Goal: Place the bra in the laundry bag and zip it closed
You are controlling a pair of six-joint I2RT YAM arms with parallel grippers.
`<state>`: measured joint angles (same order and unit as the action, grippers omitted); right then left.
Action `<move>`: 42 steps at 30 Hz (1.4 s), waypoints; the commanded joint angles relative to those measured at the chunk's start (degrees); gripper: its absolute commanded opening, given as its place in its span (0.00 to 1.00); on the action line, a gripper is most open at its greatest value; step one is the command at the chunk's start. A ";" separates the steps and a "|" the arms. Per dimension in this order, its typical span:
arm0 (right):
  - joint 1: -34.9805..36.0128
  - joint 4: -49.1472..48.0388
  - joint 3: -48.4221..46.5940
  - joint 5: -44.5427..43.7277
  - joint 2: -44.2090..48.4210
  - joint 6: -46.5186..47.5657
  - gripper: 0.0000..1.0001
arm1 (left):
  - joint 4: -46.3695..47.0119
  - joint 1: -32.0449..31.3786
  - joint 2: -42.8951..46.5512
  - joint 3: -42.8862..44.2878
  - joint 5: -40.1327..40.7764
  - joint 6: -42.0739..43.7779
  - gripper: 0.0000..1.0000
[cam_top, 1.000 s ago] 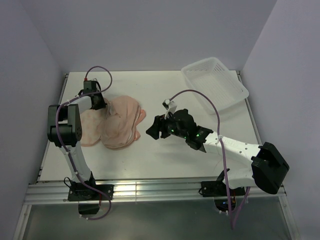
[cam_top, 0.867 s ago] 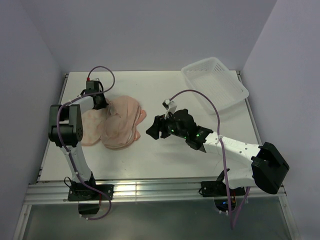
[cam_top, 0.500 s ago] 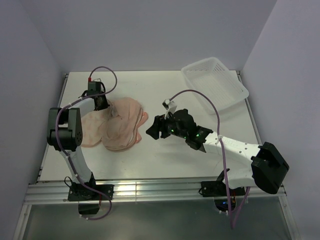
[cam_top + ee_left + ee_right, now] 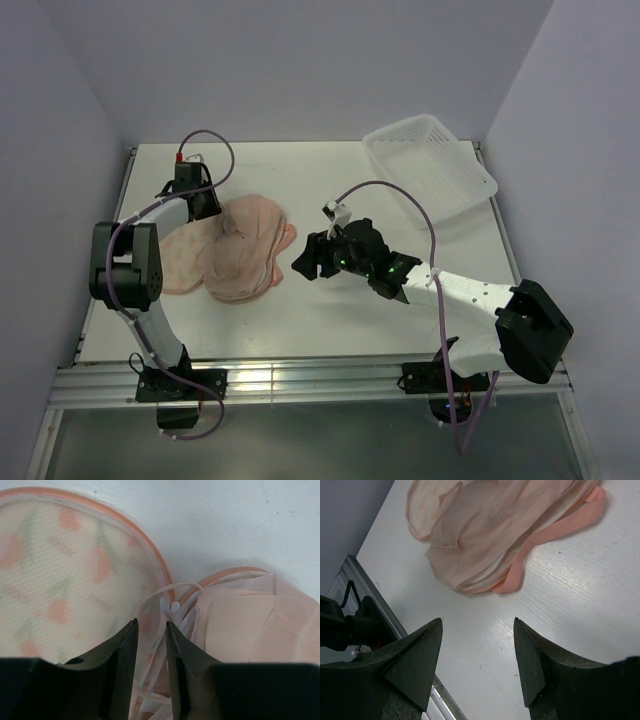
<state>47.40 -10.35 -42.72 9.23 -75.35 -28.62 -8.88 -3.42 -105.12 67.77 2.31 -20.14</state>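
The laundry bag (image 4: 178, 255), a cream pouch with orange print and a pink zipper edge, lies at the table's left. The peach bra (image 4: 245, 250) lies over its right lobe. My left gripper (image 4: 203, 205) is at the bag's far edge. In the left wrist view the printed bag (image 4: 55, 580) fills the left and the bra (image 4: 240, 625) the right. The left gripper (image 4: 151, 625) is nearly closed, with thin mesh and white loops of the bag between its jaws. My right gripper (image 4: 303, 262) is open and empty above bare table, right of the bra (image 4: 490, 525).
A white plastic lattice basket (image 4: 430, 165) stands at the back right. The table's near metal rail (image 4: 355, 575) shows below the pile in the right wrist view. Walls close the left, back and right sides.
My left gripper has opened a little and risen slightly. The right arm has barely moved.
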 commanded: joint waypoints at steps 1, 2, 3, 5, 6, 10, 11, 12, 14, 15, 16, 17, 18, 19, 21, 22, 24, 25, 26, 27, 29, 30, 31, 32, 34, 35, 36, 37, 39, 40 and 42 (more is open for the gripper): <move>0.42 -2.13 -0.70 -0.62 0.38 0.85 0.66 | 0.28 -0.45 -2.28 2.98 -0.64 1.16 0.38; 0.42 -2.13 -0.70 -0.45 0.38 0.76 0.66 | -0.25 -0.53 -3.67 4.03 -0.29 1.16 0.38; 0.42 -2.13 -0.70 -0.45 0.29 0.85 0.66 | -0.60 -0.53 -4.21 4.47 0.24 0.98 0.37; 0.42 -2.22 -0.70 -0.18 0.29 0.85 0.66 | -0.17 -0.53 -5.00 4.74 0.42 1.07 0.37; 0.42 -2.22 -0.70 -0.18 0.29 0.76 0.66 | -0.17 -0.53 -5.27 5.00 0.42 1.24 0.37; 0.42 -2.13 -0.79 -0.18 -0.06 0.85 0.66 | -1.22 -0.53 -6.85 6.58 2.09 1.86 0.35; 0.42 -2.22 -0.79 -0.09 -0.06 0.85 0.66 | -1.22 -0.45 -7.20 6.94 2.44 2.12 0.34; 0.42 -2.13 -0.87 -0.01 -0.23 0.85 0.66 | -1.31 -0.45 -7.38 7.11 2.61 2.21 0.33; 0.50 -2.13 -0.96 0.17 -0.58 0.85 0.66 | -1.49 -0.45 -7.90 7.64 2.70 2.30 0.33; 0.50 -2.13 -0.96 0.17 -0.67 0.85 0.66 | -1.31 -0.45 -7.99 7.64 2.62 2.30 0.32; 0.50 -2.13 -0.96 0.26 -0.85 0.94 0.66 | -1.14 -0.45 -8.08 7.64 2.62 2.13 0.31; 0.50 -2.13 -0.96 0.26 -0.85 0.94 0.66 | -0.96 -0.45 -8.08 7.47 2.79 2.04 0.29; 0.50 -2.13 -1.05 0.34 -0.94 0.94 0.66 | -0.87 -0.45 -8.08 7.38 2.79 1.95 0.28; 0.50 -2.13 -1.05 0.43 -0.94 0.94 0.66 | -0.35 -0.45 -8.00 7.03 2.88 1.86 0.27; 0.59 -2.13 -1.05 0.43 -1.11 0.94 0.66 | -0.08 -0.45 -7.64 6.85 3.14 2.03 0.29; 0.50 -2.13 -1.14 0.43 -1.20 0.94 0.66 | -0.17 -0.45 -7.64 6.94 3.32 2.38 0.32; 0.50 -2.13 -1.14 0.52 -1.20 0.76 0.66 | -0.78 -0.45 -8.34 7.46 3.93 2.82 0.33; 0.50 -2.13 -1.14 0.52 -1.20 0.85 0.66 | -0.96 -0.45 -8.52 7.64 4.02 3.35 0.33; 0.59 -2.04 -1.14 0.52 -1.11 0.94 0.66 | -1.22 -0.45 -9.04 7.82 4.02 3.44 0.32; 0.50 -2.04 -1.14 0.35 -1.11 0.85 0.66 | -1.31 -0.45 -9.22 7.82 4.11 3.53 0.30; 0.50 -2.04 -1.14 0.26 -0.94 0.94 0.66 | -0.79 -0.45 -9.22 7.47 3.85 3.44 0.24; 0.50 -2.04 -1.14 0.26 -0.94 0.94 0.66 | -0.61 -0.45 -9.05 7.29 3.85 3.44 0.21; 0.59 -2.04 -1.14 0.26 -1.02 0.94 0.66 | -0.43 -0.45 -8.87 7.29 3.76 3.44 0.15; 0.50 -2.04 -1.23 0.34 -0.94 0.94 0.66 | -0.43 -0.45 -8.61 7.20 3.76 3.53 0.11; 0.50 -1.96 -1.23 0.26 -0.76 1.02 0.66 | -0.52 -0.45 -8.17 7.03 3.67 3.70 0.04; 0.50 -1.96 -1.14 0.17 -0.67 1.02 0.66 | -0.52 -0.36 -7.47 6.85 3.67 3.79 0.01; 0.50 -1.87 -1.23 0.08 -0.59 0.94 0.66 | -0.52 -0.45 -7.03 6.68 3.67 3.88 0.00; 0.50 -1.87 -1.14 -0.09 -0.41 0.94 0.66 | -0.35 -0.45 -6.42 6.50 3.84 3.71 0.00; 0.50 -1.87 -1.05 -0.09 -0.24 1.02 0.66 | -0.25 -0.45 -4.49 5.62 3.50 3.01 0.00; 0.50 -1.87 -1.05 -0.09 -0.23 1.02 0.66 | -0.43 -0.53 -3.87 5.62 3.49 2.57 0.00; 0.50 -1.95 -0.96 -0.01 -0.15 0.94 0.66 | -0.78 -0.53 -1.59 4.83 3.67 1.69 0.00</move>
<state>47.40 -10.33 -42.72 9.52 -76.27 -28.60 -10.59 -3.84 -112.33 73.17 5.82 -17.69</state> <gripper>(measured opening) 0.662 0.012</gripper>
